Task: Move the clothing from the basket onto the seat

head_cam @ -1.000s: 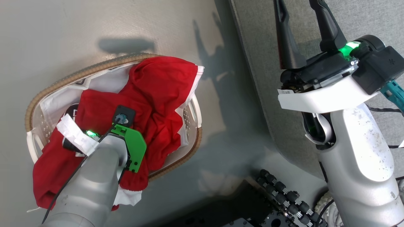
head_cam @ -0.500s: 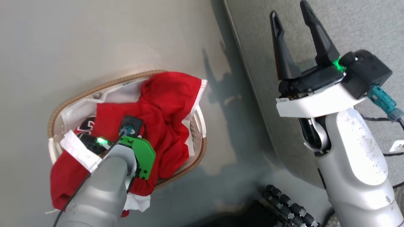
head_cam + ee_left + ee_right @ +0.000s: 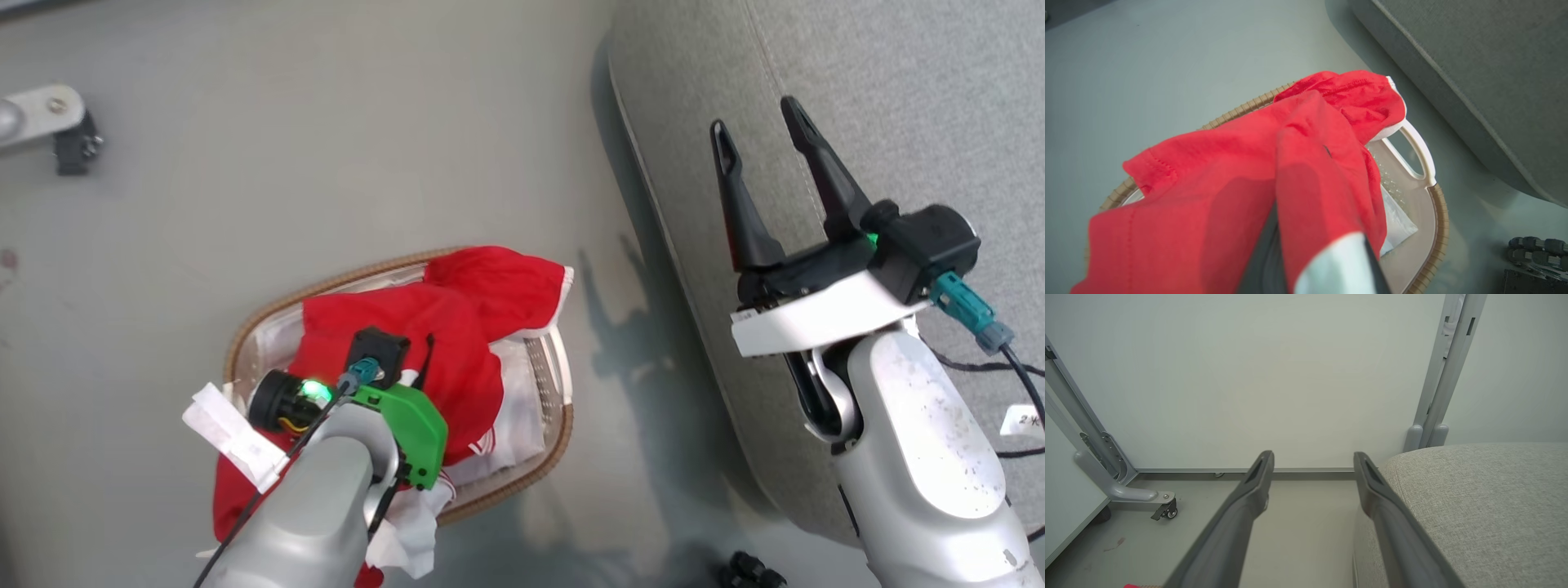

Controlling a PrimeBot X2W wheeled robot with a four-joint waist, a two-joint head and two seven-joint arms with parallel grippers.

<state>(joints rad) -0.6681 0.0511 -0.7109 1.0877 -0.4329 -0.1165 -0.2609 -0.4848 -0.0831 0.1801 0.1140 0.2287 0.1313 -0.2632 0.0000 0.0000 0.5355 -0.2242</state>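
Note:
Red clothing is heaped in the white basket with the brown woven rim on the floor, and part of it hangs over the near-left rim. My left gripper is shut on a fold of the red clothing, which drapes over its fingers and is pulled up above the basket. The grey seat lies to the right of the basket. My right gripper stands open and empty over the seat's left edge. In the right wrist view its fingertips flank that edge of the seat.
A white cloth lies in the basket's right half. A grey frame leg with a caster stands far left on the floor, in front of a pale wall panel. Black rollers of my base sit near the seat's front.
The head camera has shifted, so the whole scene sits lower and further right. My left gripper has closed on the red clothing and drawn it upward. The right gripper stays open.

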